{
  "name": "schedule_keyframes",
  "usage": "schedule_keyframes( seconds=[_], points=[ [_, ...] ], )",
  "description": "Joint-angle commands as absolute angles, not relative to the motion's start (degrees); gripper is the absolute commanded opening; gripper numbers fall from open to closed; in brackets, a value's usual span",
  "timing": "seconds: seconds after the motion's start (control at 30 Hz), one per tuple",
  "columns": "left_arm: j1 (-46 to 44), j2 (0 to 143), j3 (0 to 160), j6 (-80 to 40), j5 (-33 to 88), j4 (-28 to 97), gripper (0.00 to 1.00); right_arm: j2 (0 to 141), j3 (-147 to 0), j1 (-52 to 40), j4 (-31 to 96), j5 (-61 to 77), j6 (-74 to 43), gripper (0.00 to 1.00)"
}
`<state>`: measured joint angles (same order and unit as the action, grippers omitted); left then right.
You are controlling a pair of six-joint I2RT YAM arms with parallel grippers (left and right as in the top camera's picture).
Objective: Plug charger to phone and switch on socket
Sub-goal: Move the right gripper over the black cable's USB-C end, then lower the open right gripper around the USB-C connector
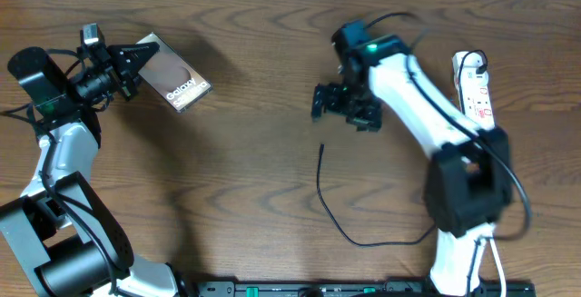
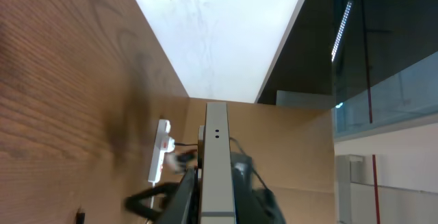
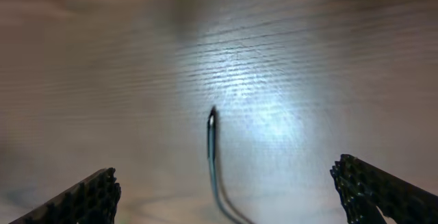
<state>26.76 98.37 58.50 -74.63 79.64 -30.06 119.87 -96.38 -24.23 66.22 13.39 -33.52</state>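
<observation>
The phone (image 1: pixel 179 83), a dark slab with white lettering, is held up in the air at an angle at the back left. My left gripper (image 1: pixel 138 60) is shut on its left end. In the left wrist view the phone (image 2: pixel 217 131) shows edge-on as a grey strip between the black fingers (image 2: pixel 183 198). The charger (image 1: pixel 329 208) lies loose mid-table, its tip (image 1: pixel 321 148) pointing away. My right gripper (image 1: pixel 341 104) hovers open just behind that tip. In the right wrist view the tip (image 3: pixel 212 118) lies between the wide-apart fingertips (image 3: pixel 92 196). The socket (image 1: pixel 475 86) lies at the far right.
The socket's white cord runs down the right side under the right arm (image 1: pixel 427 124). The socket (image 2: pixel 161 148) also shows far off in the left wrist view. Bare wood separates the phone from the charger tip.
</observation>
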Motion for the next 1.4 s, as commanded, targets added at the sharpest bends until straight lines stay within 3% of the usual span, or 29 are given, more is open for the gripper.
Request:
schedule_keyframes(
  seconds=[0.0,1.37],
  points=[
    [26.65,98.48,58.28,-72.95,81.67,-30.57,0.07,123.35,-98.80,-25.85,66.70,14.94,-30.96,0.99],
    [26.65,98.48,58.28,-71.99,81.69,-30.55,0.07,126.93,-98.17,-33.78,64.07,7.86,-40.25,0.99]
  ],
)
